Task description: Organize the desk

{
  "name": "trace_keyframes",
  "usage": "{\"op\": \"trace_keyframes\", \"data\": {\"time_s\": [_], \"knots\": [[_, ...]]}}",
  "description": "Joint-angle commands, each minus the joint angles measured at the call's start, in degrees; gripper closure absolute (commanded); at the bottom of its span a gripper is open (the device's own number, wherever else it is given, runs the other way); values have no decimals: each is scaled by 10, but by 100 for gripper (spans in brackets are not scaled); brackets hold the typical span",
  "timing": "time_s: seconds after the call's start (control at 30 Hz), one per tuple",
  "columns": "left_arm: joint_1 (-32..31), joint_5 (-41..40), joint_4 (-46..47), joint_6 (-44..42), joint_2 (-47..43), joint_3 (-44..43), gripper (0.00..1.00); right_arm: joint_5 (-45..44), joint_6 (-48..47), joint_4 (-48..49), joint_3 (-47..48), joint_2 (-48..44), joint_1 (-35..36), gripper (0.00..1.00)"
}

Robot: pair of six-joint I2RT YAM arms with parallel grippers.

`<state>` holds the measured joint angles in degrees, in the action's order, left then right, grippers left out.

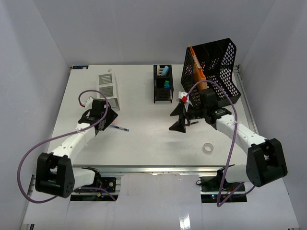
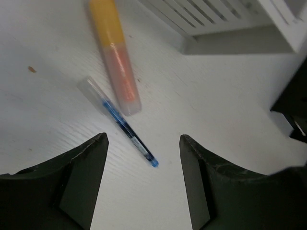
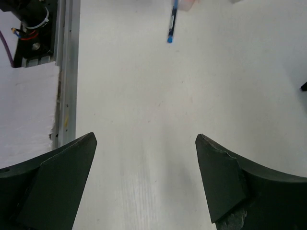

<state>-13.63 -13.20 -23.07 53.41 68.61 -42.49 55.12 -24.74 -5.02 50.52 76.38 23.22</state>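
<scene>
Flat white desk point(image 1: 158, 143), metal rail point(image 1: 158, 168)

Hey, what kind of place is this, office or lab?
Probably a lab test cell staged as an office: white walls box in the desk, robot arms are bolted at its edge, and a black mesh file rack and blue pen sit on it.

This is a robot test cell in a lab: plain white walls point(image 1: 144, 28) box in a white worktop point(image 1: 153, 143). A left arm point(image 1: 72, 141) and a right arm point(image 1: 240, 132) are bolted at the worktop's metal rail point(image 1: 158, 168).
</scene>
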Motion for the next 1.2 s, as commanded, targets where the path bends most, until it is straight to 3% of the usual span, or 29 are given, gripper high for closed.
{"op": "trace_keyframes", "data": {"time_s": [0.0, 0.17, 0.7, 0.9, 1.17], "knots": [[32, -52, -53, -1, 70, -46, 28, 87, 1, 22, -37, -49, -47, 10], [40, -55, -33, -17, 144, -86, 21, 98, 12, 61, -60, -62, -80, 10], [40, -60, -55, 8, 281, -136, 24, 118, -2, 53, -65, -77, -114, 10], [39, -50, -71, 13, 276, -121, 36, 124, -1, 54, -67, -81, -121, 10], [39, -55, -70, 11, 204, -62, 53, 130, 1, 57, -69, -86, -124, 11]]}}
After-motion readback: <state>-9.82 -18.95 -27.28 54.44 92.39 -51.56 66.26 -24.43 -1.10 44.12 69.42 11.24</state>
